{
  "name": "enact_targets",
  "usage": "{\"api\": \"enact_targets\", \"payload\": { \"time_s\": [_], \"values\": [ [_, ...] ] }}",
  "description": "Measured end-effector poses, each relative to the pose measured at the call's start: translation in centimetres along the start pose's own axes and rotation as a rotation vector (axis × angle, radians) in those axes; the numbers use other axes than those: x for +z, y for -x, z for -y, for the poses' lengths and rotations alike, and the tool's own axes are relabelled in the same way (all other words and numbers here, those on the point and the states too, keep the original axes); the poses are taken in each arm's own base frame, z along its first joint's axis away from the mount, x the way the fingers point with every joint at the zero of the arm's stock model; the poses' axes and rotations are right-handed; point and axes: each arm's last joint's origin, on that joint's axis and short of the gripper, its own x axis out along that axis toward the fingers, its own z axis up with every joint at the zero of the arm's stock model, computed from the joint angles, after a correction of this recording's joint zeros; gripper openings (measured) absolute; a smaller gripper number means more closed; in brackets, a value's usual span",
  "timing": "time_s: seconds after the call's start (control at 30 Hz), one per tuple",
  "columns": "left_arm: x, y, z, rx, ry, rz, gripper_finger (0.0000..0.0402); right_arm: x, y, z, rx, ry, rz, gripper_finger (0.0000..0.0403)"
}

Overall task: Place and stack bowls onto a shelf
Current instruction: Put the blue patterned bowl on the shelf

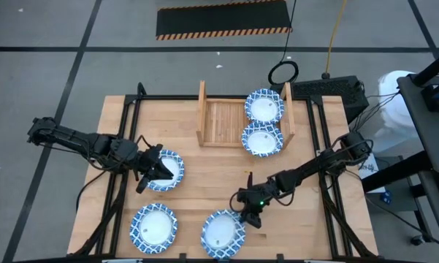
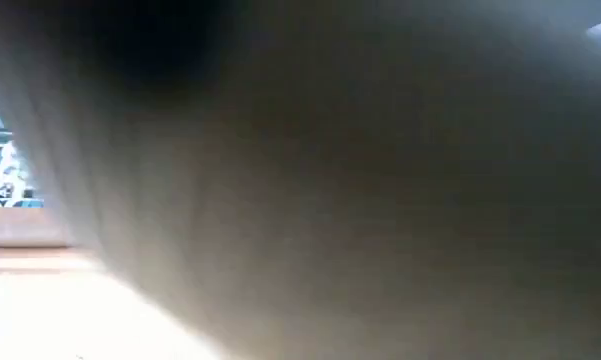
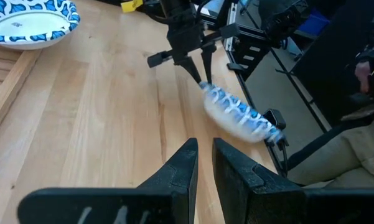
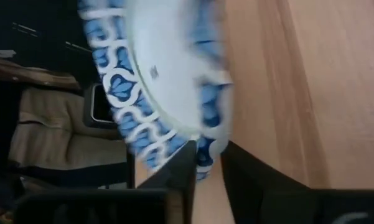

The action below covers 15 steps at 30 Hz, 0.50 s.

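- The right gripper (image 1: 247, 212) pinches the rim of a bowl (image 1: 223, 231) at the table's near edge; its fingers (image 4: 185, 163) are nearly closed on the patterned rim, and the bowl tilts, one side lifted.
- The left gripper (image 1: 147, 173) sits over the rim of another bowl (image 1: 166, 170), its fingers (image 3: 185, 167) a narrow gap apart, gripping nothing that can be seen.
- Two bowls (image 1: 263, 123) rest on the right half of the shelf (image 1: 220, 122); one more (image 1: 153, 224) lies flat near the front left.
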Motion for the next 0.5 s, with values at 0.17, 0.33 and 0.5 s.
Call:
{"api": "enact_targets", "payload": {
  "time_s": [0.17, 0.33, 0.5],
  "values": [
    [0.0, 0.0, 0.0, 0.000, 0.002, 0.000, 0.0053, 0.2, 0.1, 0.0, 0.010, 0.017, 0.015, 0.0008],
    [0.0, 0.0, 0.0, 0.002, 0.002, 0.001, 0.0053, 0.6, 0.3, 0.3, 0.005, 0.016, 0.017, 0.0003],
    [0.0, 0.0, 0.0, 0.003, 0.002, 0.001, 0.0053, 2.2, 2.1, 0.7, 0.002, 0.010, 0.050, 0.0001]
  ]
}}
